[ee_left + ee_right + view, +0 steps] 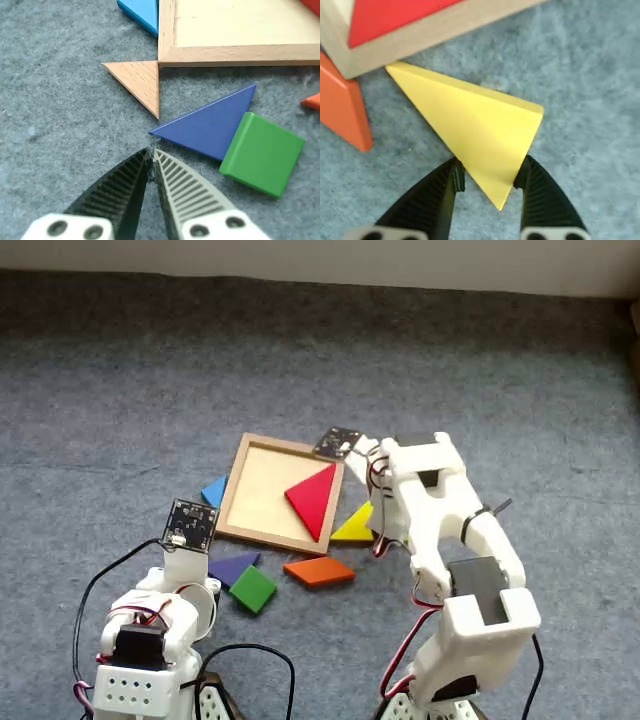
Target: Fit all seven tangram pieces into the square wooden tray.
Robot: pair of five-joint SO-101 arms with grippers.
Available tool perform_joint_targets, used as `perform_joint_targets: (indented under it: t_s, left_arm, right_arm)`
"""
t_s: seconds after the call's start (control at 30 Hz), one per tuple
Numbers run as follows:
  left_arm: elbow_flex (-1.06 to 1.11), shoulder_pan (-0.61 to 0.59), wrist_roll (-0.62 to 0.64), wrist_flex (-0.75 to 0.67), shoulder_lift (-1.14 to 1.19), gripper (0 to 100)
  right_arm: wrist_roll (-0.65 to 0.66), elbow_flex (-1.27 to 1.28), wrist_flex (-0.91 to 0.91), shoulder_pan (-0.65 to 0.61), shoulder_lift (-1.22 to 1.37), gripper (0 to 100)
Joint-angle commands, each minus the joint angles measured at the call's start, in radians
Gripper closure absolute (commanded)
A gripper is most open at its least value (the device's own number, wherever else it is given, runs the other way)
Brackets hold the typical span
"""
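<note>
Right wrist view: right tool (488, 175) pinching yellow triangle (470, 115); left tool (151, 154) pressed together.

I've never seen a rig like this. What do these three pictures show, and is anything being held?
Two robot arms, left and right, stand on grey carpet. The high view looks down on both; the other pictures come from a camera on each wrist. The wooden tray holds only a red triangle. Outside it lie a light blue piece, a plain wooden triangle, a dark blue triangle, a green square, an orange piece and a yellow triangle. The left gripper is shut, empty, near the dark blue triangle. The right gripper pinches a corner of the yellow triangle.
</note>
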Motion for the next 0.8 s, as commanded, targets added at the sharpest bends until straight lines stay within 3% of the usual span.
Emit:
perform_joint_targets:
  t_s: [0.0, 0.33, 0.6, 0.77]
  left_arm:
    - [0.019, -0.015, 0.008, 0.005, -0.008, 99]
    - [0.019, -0.015, 0.008, 0.005, -0.008, 99]
    - [0.019, -0.015, 0.008, 0.005, -0.008, 99]
    - [0.019, -0.015, 0.008, 0.005, -0.008, 99]
  right_arm:
    - [0.008, 0.019, 0.062, 0.018, 0.021, 90.6]
    - [0.009, 0.150, 0.199, -0.001, -0.213, 90.7]
    - [-0.002, 0.384, -0.021, -0.025, -0.478, 90.2]
    - [-0.152, 0.412, -0.031, -0.059, -0.522, 73.8]
